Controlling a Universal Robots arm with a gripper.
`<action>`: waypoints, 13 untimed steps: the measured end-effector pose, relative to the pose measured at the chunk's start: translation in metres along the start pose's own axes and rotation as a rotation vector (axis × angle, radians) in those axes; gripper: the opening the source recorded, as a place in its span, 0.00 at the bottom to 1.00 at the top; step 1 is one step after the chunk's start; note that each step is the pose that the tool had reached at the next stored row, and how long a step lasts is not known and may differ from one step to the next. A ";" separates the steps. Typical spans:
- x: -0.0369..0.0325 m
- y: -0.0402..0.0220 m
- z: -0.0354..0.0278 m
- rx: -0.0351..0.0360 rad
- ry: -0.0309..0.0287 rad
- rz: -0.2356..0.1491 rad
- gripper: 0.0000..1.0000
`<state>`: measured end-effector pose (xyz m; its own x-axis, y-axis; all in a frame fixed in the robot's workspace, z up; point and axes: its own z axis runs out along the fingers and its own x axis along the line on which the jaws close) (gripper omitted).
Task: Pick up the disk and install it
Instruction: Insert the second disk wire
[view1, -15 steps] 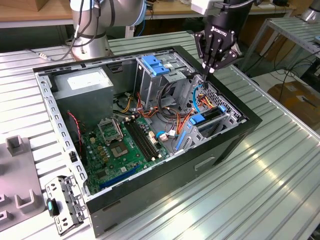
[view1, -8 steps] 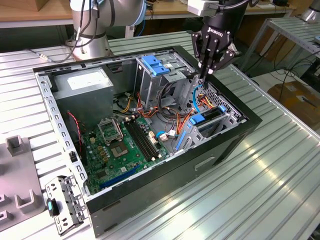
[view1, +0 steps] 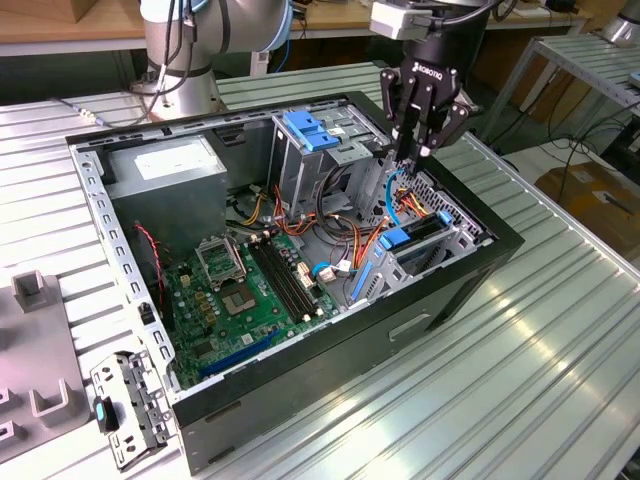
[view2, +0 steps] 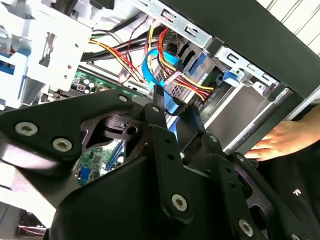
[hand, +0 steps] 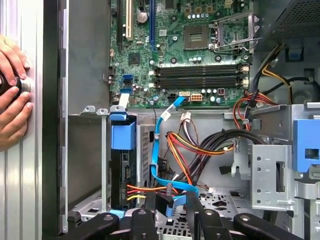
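Computer case (view1: 470, 290): set on table (view1: 560, 370).
Motherboard (view1: 250, 290): laid inside case.
Disk (view1: 412, 238): seated in bay, below gripper (view1: 420, 150).

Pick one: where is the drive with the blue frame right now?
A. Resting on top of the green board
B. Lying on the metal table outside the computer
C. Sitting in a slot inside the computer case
C. The drive stands in a slot at the front of the computer case, with the gripper just above it among the cables.
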<state>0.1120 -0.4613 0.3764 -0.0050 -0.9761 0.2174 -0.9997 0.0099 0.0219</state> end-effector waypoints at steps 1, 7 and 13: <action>-0.0005 -0.0001 0.0021 0.0000 0.0098 0.000 0.38; -0.0015 -0.0005 0.0062 0.0003 0.0616 0.001 0.16; -0.0018 -0.0005 0.0075 0.0004 0.0654 0.002 0.24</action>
<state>0.1124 -0.4612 0.3687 -0.0050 -0.9598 0.2807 -0.9997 0.0114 0.0211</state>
